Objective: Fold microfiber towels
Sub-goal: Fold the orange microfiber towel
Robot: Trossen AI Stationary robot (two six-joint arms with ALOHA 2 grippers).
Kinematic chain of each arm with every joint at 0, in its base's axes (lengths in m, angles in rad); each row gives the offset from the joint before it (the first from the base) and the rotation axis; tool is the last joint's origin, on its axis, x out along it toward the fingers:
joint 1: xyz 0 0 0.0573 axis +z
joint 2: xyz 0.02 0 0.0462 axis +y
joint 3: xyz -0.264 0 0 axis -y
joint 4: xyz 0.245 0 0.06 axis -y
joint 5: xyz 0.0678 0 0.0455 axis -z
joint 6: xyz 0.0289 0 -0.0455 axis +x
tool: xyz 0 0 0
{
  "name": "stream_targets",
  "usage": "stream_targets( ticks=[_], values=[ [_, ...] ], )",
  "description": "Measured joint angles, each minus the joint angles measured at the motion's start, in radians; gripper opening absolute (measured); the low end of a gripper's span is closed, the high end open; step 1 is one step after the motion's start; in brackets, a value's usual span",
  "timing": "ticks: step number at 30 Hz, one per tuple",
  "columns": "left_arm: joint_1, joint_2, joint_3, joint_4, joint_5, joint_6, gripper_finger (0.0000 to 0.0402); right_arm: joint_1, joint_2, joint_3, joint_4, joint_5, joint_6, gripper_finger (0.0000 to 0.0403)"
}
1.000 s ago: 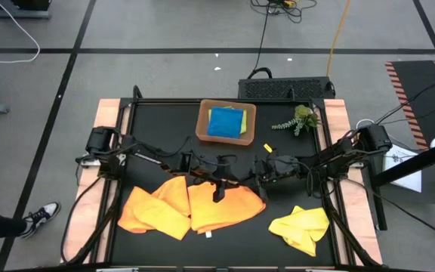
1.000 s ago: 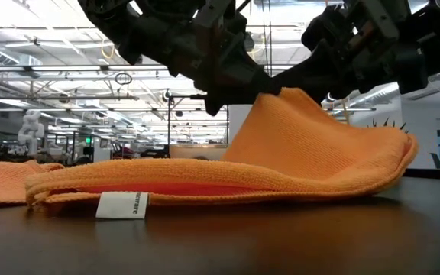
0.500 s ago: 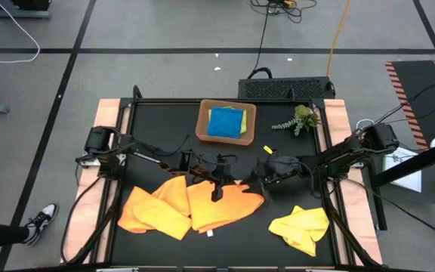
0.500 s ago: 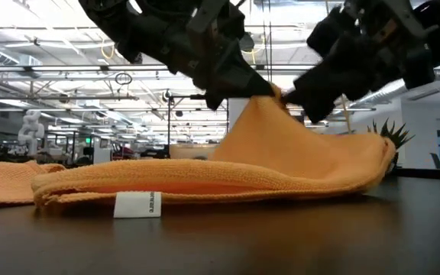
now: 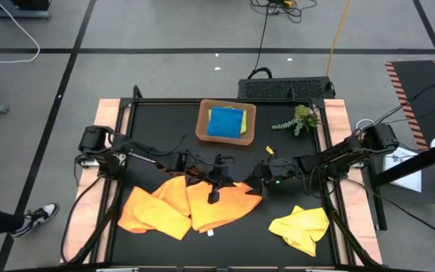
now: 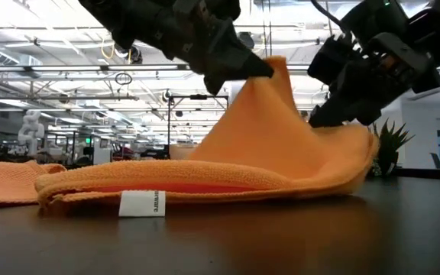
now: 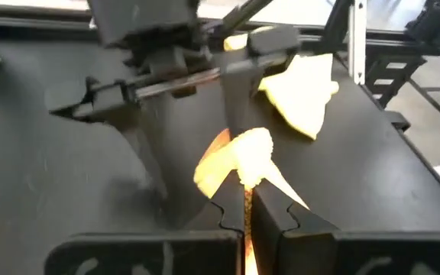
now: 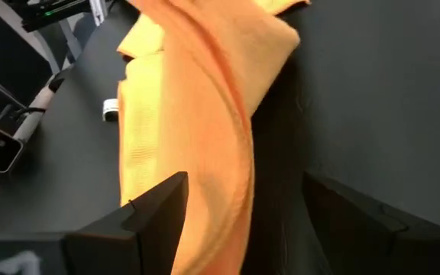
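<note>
Black table (image 5: 149,125), peaked orange towel (image 6: 281,145)

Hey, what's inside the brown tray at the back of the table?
A folded blue towel fills most of the brown tray, with a lime green towel edge showing beside it. Whatever lies beneath the blue one is covered.

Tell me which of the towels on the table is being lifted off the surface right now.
The orange towel in the middle: the left claw is shut on a pinch of it, pulling it into a peak. The other orange towel and the yellow towel lie loose.
</note>
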Motion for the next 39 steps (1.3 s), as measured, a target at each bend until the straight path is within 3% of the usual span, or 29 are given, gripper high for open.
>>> stream_targets(
  ticks=[8,13,21,26,33,39],
  values=[
    [-0.006,-0.031,0.0,-0.04,-0.061,0.012,0.0002,0.015,0.0,-0.001,-0.106,-0.038,0.116,0.0252],
    [-0.007,-0.059,0.001,-0.074,-0.09,0.017,0.0002,0.057,0.0,-0.038,-0.064,-0.06,0.203,0.0232],
    [-0.007,-0.062,0.0,-0.069,-0.097,0.028,0.0004,0.086,0.0,-0.16,0.281,-0.031,0.307,0.0169],
    [-0.007,-0.062,0.0,-0.067,-0.102,0.028,0.0002,0.085,0.0,-0.199,0.316,-0.02,0.32,0.0119],
    [-0.006,-0.062,0.0,-0.068,-0.128,0.017,0.0003,0.086,0.0,-0.22,0.373,-0.009,0.289,0.0015],
    [-0.021,-0.071,0.0,-0.067,-0.134,-0.038,0.0003,0.111,-0.03,-0.222,0.498,-0.066,0.271,0.0007]
  ],
)
